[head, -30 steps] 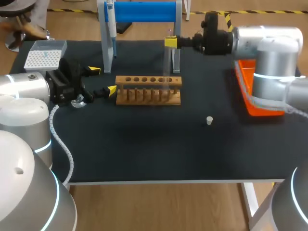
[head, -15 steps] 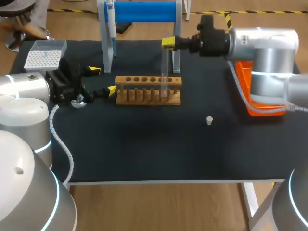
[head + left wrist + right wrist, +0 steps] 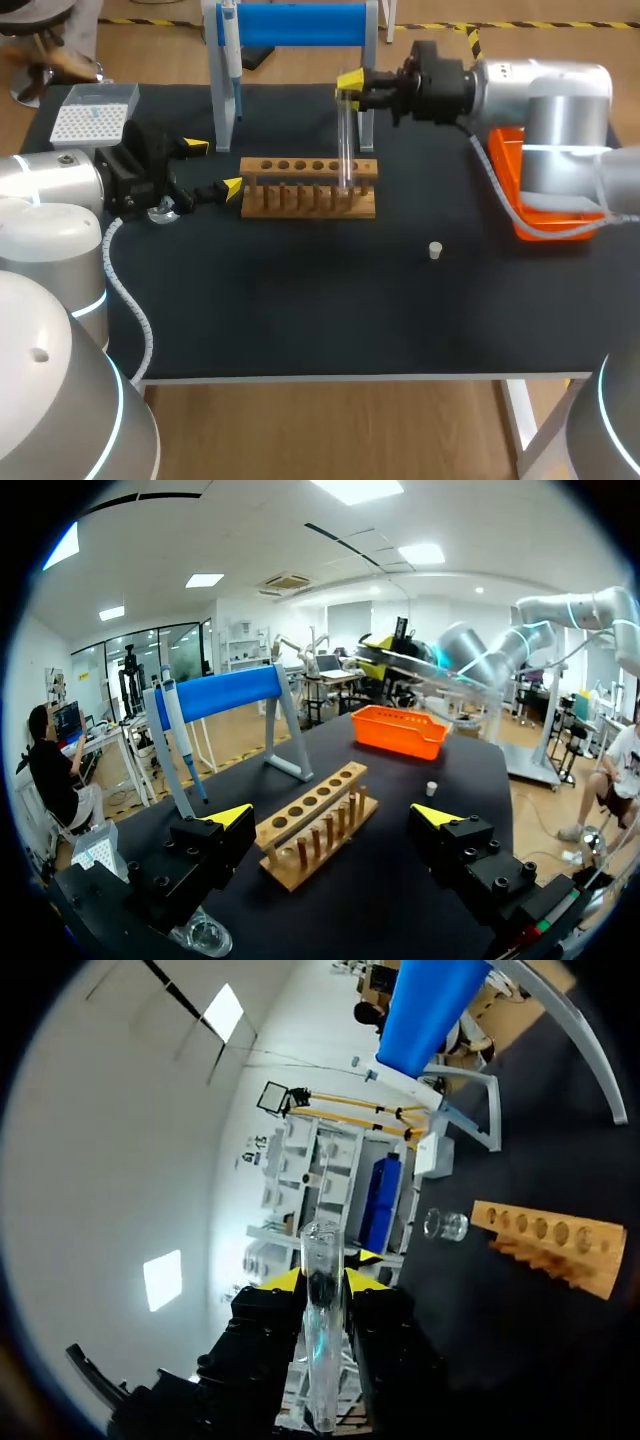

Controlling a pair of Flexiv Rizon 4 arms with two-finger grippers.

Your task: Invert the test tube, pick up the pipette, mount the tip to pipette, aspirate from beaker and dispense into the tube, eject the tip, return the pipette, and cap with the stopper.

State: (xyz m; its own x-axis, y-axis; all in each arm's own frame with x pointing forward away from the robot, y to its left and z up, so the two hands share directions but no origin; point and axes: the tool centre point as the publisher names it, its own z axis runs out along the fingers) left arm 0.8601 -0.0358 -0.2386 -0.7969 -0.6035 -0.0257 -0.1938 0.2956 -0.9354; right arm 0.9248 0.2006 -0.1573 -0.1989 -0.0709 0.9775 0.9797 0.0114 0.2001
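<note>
One shift: right tool (image 3: 349,86), clamped on tube (image 3: 345,140), carried it closer over rack (image 3: 308,187); seating likely next. Left tool (image 3: 213,166) spread, empty.

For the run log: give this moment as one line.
right gripper: shut on test tube, upright at rack | left gripper: open, beside rack

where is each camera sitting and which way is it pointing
Head view: above and behind the robot, looking down on the black table; both arms come in from the sides, left pincer and right pincer showing.
Left wrist view: on the left wrist, looking past its own open pincer over the wooden test tube rack to the orange plastic tray.
Right wrist view: on the right wrist, looking along its pincer, shut on the clear glass test tube.
Shared: all three show the rack.
</note>
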